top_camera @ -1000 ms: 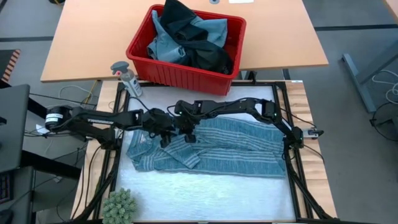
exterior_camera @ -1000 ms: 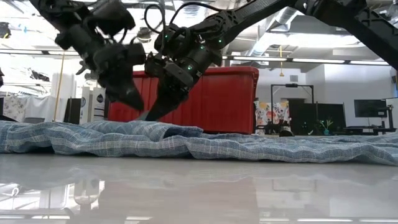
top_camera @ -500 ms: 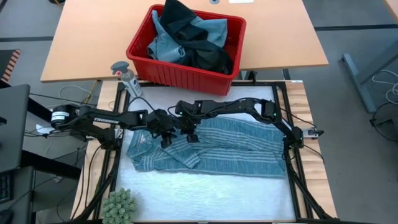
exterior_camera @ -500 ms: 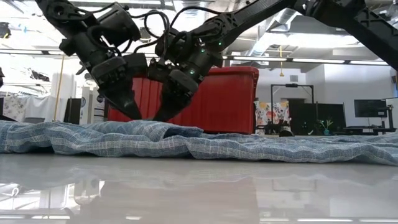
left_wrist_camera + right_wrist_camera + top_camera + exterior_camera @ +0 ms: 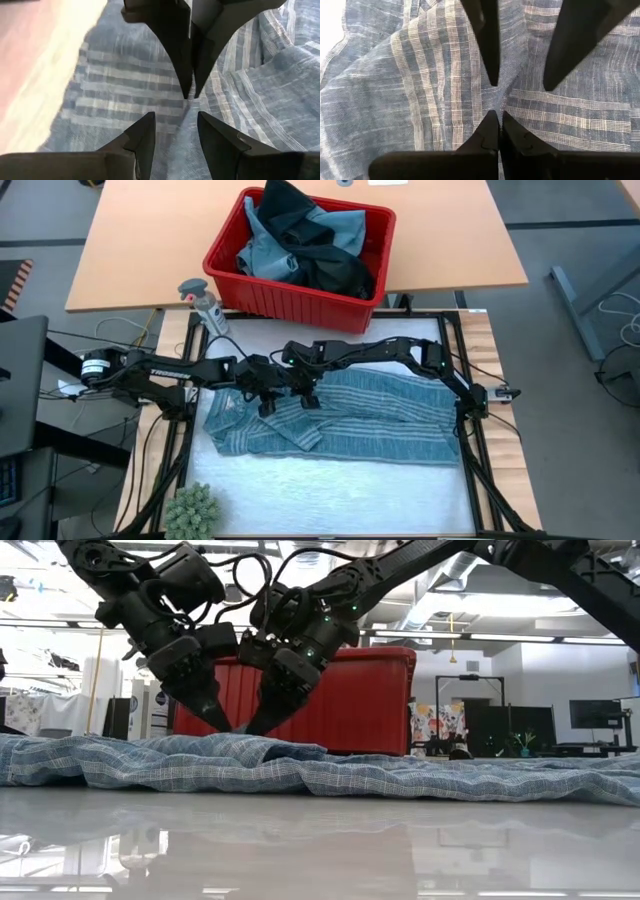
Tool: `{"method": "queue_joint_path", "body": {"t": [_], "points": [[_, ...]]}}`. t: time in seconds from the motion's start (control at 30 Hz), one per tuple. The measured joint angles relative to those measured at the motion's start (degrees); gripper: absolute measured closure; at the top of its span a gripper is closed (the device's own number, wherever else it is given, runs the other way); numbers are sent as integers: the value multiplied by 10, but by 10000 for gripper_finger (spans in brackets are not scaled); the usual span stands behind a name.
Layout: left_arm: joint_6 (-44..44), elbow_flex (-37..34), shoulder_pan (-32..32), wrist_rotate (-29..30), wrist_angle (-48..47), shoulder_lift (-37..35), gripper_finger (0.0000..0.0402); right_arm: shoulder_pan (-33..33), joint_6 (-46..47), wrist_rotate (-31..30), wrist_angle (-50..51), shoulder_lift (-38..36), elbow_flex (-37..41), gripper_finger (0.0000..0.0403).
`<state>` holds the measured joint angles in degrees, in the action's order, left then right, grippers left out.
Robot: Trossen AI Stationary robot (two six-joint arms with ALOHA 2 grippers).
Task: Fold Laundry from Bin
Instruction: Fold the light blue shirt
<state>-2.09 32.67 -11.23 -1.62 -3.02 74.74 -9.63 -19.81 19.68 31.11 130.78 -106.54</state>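
Progress slight, by the look of it: only one piece out of the red rectangular plastic bin (image 5: 290, 300), namely the grey-blue cloth garment with pale stripes (image 5: 370, 415), spread crosswise on the white counter (image 5: 320, 490) and not yet folded (bunched and doubled over at its left end, flatter toward the right). Heaped in the bin behind it, the rest of the laundry (image 5: 300, 245): light blue and black pieces, soft and tangled together. Thin woven fabric on the striped piece, limp, lying in low wrinkled ridges. Over its upper left part, the left claw (image 5: 265, 406), fingers spread, tips close to the cloth. Just beside it, the right claw (image 5: 308, 400), fingers pressed together, tips down on the weave (cloth pinched between them or not, cannot tell). Left to do, most likely: smoothing and folding this garment, then emptying the bin.
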Motion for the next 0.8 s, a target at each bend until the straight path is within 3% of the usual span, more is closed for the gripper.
{"method": "queue_joint_path", "body": {"t": [0.27,0.53,0.8], "points": [[50,0,1,7,3,11,266,1,-5,4,9,0,0,378],[20,-1,1,-99,6,7,266,4,-36,10,26,-1,0,378],[26,6,4,-125,8,-78,266,3,-39,40,13,0,-5,378]]}}
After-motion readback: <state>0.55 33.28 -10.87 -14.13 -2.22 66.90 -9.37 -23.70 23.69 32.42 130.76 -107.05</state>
